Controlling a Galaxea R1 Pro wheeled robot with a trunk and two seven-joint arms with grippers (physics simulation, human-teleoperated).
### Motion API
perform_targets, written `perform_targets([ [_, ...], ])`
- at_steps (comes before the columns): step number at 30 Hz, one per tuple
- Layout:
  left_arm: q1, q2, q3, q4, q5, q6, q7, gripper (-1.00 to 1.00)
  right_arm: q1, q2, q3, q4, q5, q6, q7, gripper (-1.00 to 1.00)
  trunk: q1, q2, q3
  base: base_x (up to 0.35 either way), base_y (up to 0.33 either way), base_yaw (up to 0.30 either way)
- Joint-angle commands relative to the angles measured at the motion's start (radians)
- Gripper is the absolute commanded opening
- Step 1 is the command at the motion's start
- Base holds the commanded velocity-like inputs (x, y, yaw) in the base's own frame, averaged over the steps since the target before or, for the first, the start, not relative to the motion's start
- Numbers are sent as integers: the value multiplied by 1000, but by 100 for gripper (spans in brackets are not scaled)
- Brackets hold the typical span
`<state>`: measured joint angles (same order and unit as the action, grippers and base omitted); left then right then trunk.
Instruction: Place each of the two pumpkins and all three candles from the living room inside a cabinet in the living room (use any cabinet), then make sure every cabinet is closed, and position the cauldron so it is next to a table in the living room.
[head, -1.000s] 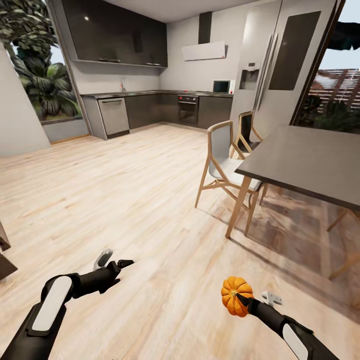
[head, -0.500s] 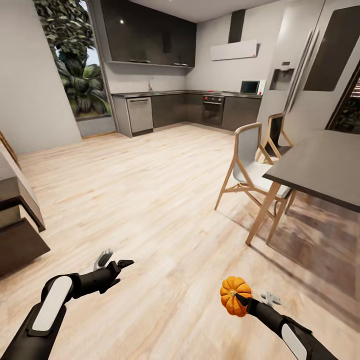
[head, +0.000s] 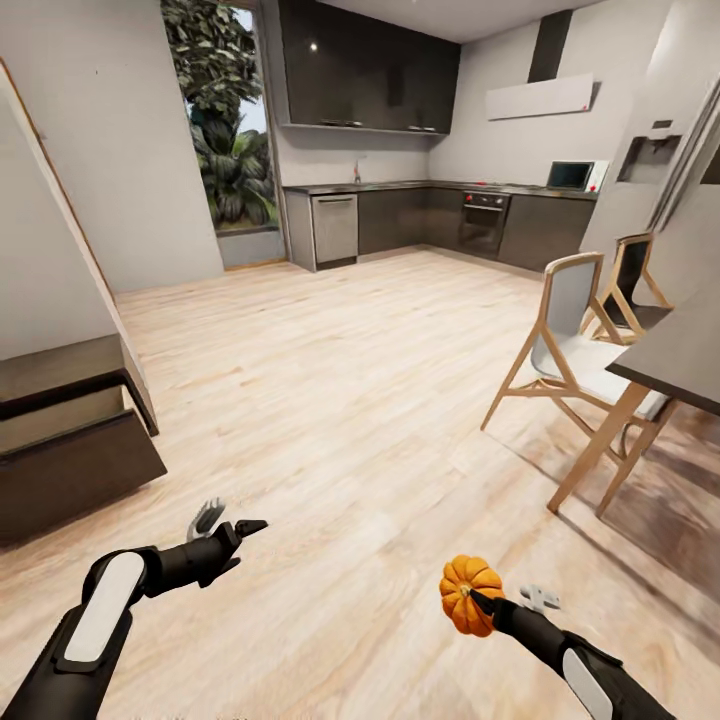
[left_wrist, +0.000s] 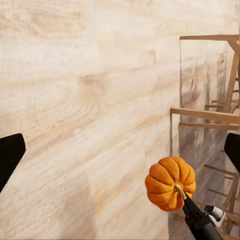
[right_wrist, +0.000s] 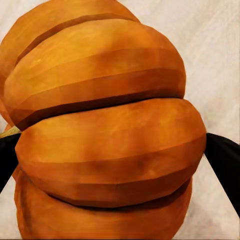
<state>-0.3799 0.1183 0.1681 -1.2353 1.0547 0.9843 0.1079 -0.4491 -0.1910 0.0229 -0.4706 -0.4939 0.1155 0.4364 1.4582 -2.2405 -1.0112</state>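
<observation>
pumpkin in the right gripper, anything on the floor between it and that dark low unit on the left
Nothing visible does. The pumpkin is held in the right gripper, and only bare wooden floor lies between it and the dark low unit. The chairs and dining table stand off to the right.

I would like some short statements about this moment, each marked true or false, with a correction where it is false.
1. The right gripper holds an orange pumpkin. True.
2. The left gripper also carries a pumpkin. False: its fingers are apart with nothing between them, above the wooden floor.
3. The pumpkin rests on the floor. False: it is held up in the air, as the left wrist view also shows.
4. A wooden chair stands beside a dark table on the robot's right side. True.
5. A kitchen with dark cabinets is visible far ahead. True.
</observation>
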Motion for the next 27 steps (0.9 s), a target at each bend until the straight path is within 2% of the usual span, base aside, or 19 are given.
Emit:
perform_targets([
  [1, -1, 0, 1, 0, 11, 4, 10, 100, 0, -1, 2, -2, -13, 7, 1, -100, 0, 0, -1, 73, 278, 296],
  [9, -1, 0, 0, 2, 11, 4, 10, 100, 0, -1, 2, -2, -11, 7, 2, -100, 0, 0, -1, 118, 278, 280],
  [17, -1, 0, -1, 5, 11, 4, 10, 100, 0, -2, 1, -2, -14, 4, 15, -100, 0, 0, -2, 223, 231, 50],
  [27, -1, -1, -1, 8, 11, 4, 11, 100, 0, -1, 2, -2, -12, 7, 5, -100, 0, 0, -2, 257, 199, 259],
])
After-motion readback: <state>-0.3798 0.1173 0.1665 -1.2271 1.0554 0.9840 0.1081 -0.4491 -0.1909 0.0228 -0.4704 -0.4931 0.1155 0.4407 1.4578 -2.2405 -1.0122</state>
